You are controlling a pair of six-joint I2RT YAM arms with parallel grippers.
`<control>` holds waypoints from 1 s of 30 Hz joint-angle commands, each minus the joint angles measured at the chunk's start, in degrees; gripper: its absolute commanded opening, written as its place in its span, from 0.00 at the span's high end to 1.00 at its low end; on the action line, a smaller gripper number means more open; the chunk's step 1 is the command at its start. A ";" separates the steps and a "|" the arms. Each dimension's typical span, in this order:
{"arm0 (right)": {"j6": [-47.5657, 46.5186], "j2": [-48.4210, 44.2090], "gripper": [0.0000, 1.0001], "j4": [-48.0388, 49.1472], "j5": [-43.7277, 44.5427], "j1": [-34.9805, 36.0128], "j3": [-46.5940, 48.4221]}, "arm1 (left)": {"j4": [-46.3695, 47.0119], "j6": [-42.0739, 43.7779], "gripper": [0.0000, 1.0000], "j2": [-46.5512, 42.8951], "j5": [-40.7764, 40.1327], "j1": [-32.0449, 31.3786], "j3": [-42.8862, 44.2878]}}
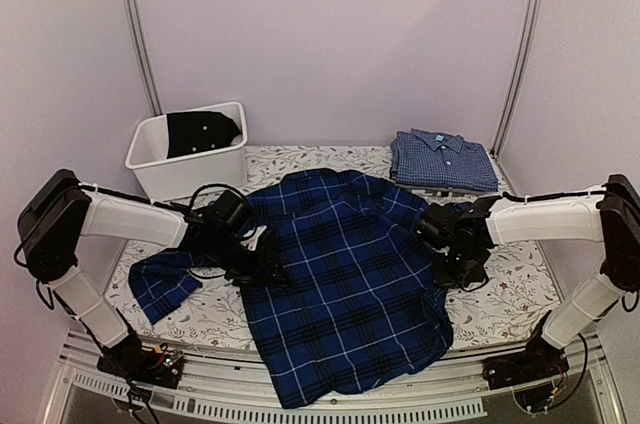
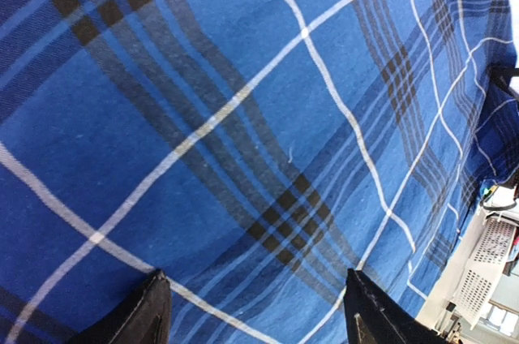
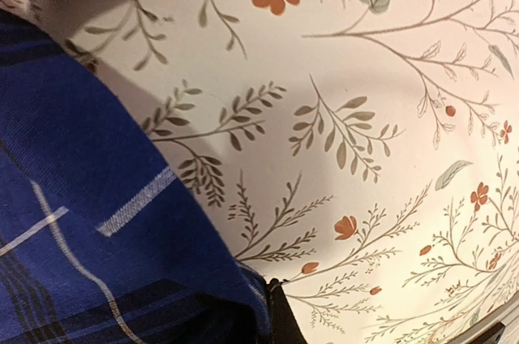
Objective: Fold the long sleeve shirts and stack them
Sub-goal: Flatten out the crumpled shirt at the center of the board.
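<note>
The navy and royal-blue plaid shirt (image 1: 345,284) lies spread on the table, with one sleeve (image 1: 165,284) trailing to the left. It fills the left wrist view (image 2: 243,117). My left gripper (image 1: 262,262) is at the shirt's left edge, and its fingers (image 2: 150,311) stand wide apart just over the cloth. My right gripper (image 1: 455,262) is at the shirt's right edge. One dark finger (image 3: 281,320) presses against the cloth's hem (image 3: 122,279), and the other is hidden under it. The lighter blue checked shirt (image 1: 443,159) lies folded at the back right.
A white bin (image 1: 150,149) holding a dark garment (image 1: 200,131) stands at the back left. The floral tablecloth (image 1: 510,289) shows on both sides of the shirt and in the right wrist view (image 3: 365,117). The shirt's hem hangs over the near table edge.
</note>
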 commanded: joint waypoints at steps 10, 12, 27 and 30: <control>0.26 -5.52 0.55 -3.94 -0.63 -0.10 -2.18 | 1.91 1.21 0.27 1.26 3.50 -0.51 1.83; 0.33 -8.19 0.47 -6.13 0.93 -0.10 0.26 | 1.94 0.98 0.27 1.40 3.67 -1.60 2.00; -1.28 2.92 0.44 10.25 -13.20 15.94 12.95 | 4.48 -2.59 0.27 2.20 2.83 -2.98 -6.24; 0.71 6.45 0.45 14.71 -16.90 17.93 11.52 | 4.23 -3.16 0.27 1.22 2.46 -2.39 -8.89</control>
